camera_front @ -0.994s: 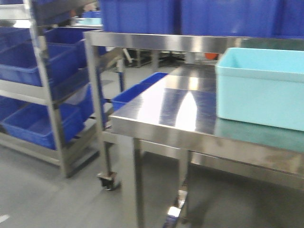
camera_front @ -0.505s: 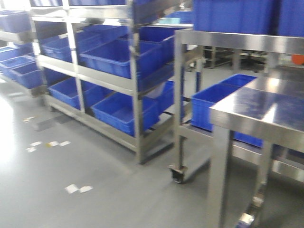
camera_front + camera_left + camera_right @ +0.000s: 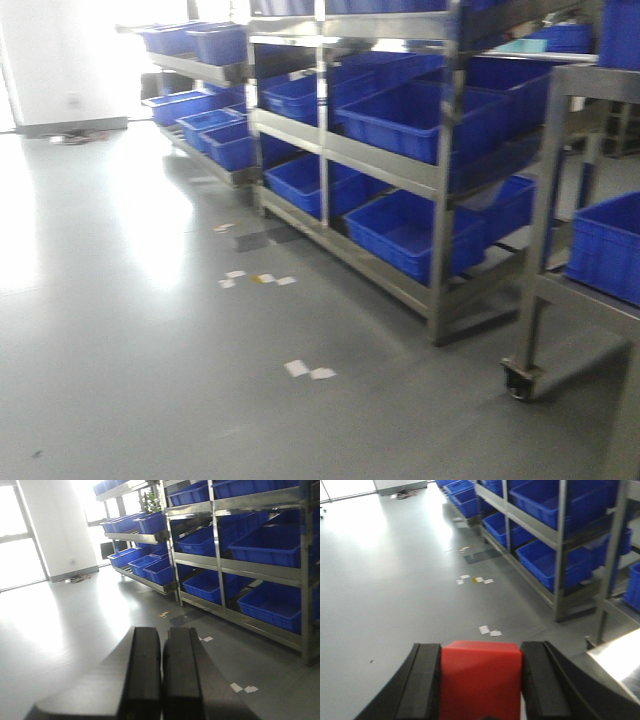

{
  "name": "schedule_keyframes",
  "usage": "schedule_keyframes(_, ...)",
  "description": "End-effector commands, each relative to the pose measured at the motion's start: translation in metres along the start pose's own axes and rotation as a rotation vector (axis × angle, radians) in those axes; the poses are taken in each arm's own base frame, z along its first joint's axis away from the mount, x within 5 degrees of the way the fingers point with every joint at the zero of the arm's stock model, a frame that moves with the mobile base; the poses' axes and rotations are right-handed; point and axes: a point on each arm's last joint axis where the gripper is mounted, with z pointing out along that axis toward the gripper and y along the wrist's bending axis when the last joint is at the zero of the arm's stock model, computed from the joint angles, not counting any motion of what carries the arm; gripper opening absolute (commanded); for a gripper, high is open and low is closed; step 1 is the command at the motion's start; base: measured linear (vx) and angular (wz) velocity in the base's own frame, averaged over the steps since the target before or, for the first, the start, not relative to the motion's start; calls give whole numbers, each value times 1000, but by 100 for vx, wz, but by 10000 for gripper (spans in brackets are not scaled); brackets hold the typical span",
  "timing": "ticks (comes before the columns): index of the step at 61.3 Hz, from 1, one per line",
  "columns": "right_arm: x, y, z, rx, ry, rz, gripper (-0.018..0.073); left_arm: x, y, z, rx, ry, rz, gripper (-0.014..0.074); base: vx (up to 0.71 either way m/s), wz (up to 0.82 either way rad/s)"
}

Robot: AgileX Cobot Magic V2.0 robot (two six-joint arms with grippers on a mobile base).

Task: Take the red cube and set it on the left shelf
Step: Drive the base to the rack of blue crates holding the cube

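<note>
My right gripper [image 3: 481,652] is shut on the red cube [image 3: 481,680], which fills the gap between the two black fingers and hangs above the grey floor. My left gripper [image 3: 161,635] is shut and empty, its two black fingers pressed together, also above the floor. Steel racks [image 3: 440,180] with several blue crates [image 3: 415,120] stand across the right half of the front view; they also show in the left wrist view [image 3: 220,565] and the right wrist view [image 3: 560,545]. I cannot tell which of these racks is the left shelf. No gripper shows in the front view.
A wheeled steel frame [image 3: 535,250] with a blue crate [image 3: 605,245] stands at the far right, its castor [image 3: 520,380] on the floor. White paper scraps [image 3: 308,371] lie on the grey floor [image 3: 120,330]. A white wall [image 3: 70,60] closes the far left.
The front view has swung left: the steel table and light-blue bin have left the frame, and the racks of blue crates and open floor have come in.
</note>
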Motion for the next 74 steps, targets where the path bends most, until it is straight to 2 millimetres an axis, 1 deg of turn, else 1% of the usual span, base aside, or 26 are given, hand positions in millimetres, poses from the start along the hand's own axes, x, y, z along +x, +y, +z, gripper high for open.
schedule_keyframes(1,-17,1,-3,-5,-112,-14,67,0,0,1,-4,-62,-5,106,-10,61)
schedule_keyframes(38,-17,1,-3,-5,-112,-14,67,0,0,1,-4,-62,-5,106,-9,45)
schedule_keyframes(74,-17,1,-3,-5,-112,-14,67,0,0,1,-4,-62,-5,106,-3,33)
